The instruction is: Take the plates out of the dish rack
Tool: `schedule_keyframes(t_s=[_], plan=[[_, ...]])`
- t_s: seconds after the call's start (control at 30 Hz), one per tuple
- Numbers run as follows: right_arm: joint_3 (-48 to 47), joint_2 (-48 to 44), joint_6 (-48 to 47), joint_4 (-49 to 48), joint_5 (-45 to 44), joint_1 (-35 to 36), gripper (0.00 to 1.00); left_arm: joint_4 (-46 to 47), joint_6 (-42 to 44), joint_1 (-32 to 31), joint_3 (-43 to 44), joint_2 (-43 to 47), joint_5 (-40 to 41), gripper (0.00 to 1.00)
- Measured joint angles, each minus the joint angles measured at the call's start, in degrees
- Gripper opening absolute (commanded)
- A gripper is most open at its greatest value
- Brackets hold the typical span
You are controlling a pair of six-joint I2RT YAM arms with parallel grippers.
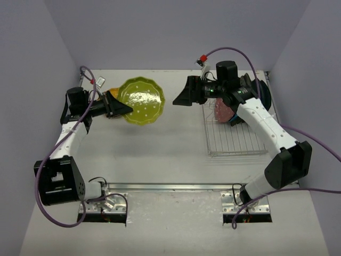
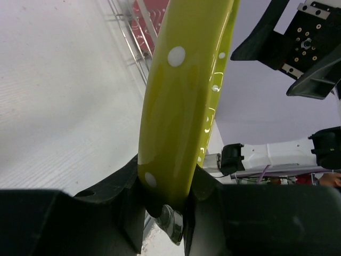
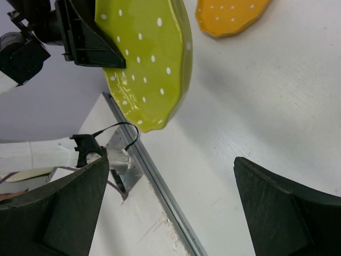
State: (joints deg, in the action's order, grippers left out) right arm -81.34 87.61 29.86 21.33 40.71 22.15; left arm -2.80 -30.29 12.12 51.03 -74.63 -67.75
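My left gripper (image 1: 123,109) (image 2: 168,186) is shut on the left rim of a yellow-green dotted plate (image 1: 141,100) (image 2: 181,96) (image 3: 149,58), which it holds above the table at the back left. An orange dotted plate (image 1: 113,92) (image 3: 229,16) lies flat on the table, partly hidden under the left gripper. My right gripper (image 1: 177,100) (image 3: 170,208) stands wide open just right of the yellow-green plate, apart from it, with nothing between its fingers. The dish rack (image 1: 234,141) (image 2: 130,37) sits at the right. A pink plate (image 1: 222,110) (image 2: 152,13) and a dark teal plate (image 1: 265,96) stand in it, partly hidden by the right arm.
A metal rail (image 1: 170,186) (image 3: 160,186) runs along the near edge between the two arm bases. Purple walls close in the table on the left, back and right. Purple cables (image 1: 48,160) hang from both arms.
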Motion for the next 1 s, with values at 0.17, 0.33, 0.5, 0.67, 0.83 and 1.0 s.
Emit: schedule_keyframes(t_s=[0.17,0.33,0.5,0.67,0.83,1.0], plan=[[0.3,-0.3,-0.7,1.0,-3.5,-0.6,0.99,-2.9,1.5,5.6,2.5,-4.7,0.3,0.00],[1.1,-1.3,-1.4,1.7,-5.0,-1.0,0.99,-4.3,2.8,11.4,6.0,-12.5,3.7,0.00],[1.3,-1.8,-1.6,1.8,-5.9,-1.5,0.99,-4.8,3.3,14.6,10.5,-20.9,7.6,0.00],[1.7,-1.9,-1.8,1.9,-6.0,-2.0,0.99,-4.8,3.7,15.7,15.0,-27.9,10.9,0.00],[2.0,-2.0,-1.8,1.9,-6.1,-2.3,0.99,-4.8,3.9,15.8,18.1,-32.8,13.5,0.00],[2.2,-2.0,-1.8,1.9,-6.1,-2.6,0.99,-5.5,3.9,15.8,22.8,-38.2,15.0,0.00]])
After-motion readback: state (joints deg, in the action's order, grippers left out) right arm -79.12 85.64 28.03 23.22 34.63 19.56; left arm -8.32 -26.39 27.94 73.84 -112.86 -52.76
